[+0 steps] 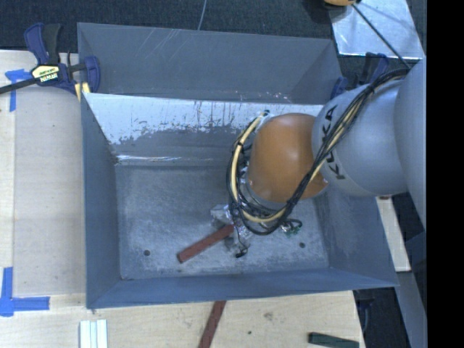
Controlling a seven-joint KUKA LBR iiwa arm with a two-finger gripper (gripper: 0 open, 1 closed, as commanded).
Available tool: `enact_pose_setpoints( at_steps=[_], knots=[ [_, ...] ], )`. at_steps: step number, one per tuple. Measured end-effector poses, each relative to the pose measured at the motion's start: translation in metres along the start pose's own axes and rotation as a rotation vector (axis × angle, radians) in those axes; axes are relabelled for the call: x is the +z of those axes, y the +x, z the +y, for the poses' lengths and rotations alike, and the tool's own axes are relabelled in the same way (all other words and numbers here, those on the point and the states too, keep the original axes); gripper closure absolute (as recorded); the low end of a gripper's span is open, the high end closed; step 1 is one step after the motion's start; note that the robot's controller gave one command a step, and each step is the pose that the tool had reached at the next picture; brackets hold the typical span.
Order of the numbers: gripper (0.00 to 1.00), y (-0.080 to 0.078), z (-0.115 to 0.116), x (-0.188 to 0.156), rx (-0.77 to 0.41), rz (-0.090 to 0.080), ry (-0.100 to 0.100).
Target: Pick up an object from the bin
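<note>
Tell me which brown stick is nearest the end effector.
The stick on the bin floor, beside the end effector; the other stick lies outside the bin.

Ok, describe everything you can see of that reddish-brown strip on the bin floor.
The reddish-brown strip is a long, narrow, flat piece with straight edges and a matt surface, possibly wood or plastic. It lies flat on the grey bin's floor near the front wall, slanting from its lower-left end up toward the right. Its upper-right end runs in under the gripper, which sits right over it. Whether that end is gripped cannot be told. Its visible length looks whole and unbent.
</note>
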State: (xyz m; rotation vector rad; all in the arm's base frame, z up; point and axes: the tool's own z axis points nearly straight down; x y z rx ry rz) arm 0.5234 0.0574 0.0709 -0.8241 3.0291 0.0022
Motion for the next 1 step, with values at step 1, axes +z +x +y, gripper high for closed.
enact_pose_setpoints(
  at_steps=[1],
  knots=[
    [1.00, -0.0204, 0.0002, -0.1317, -0.058, -0.001, 0.002]
  ],
)
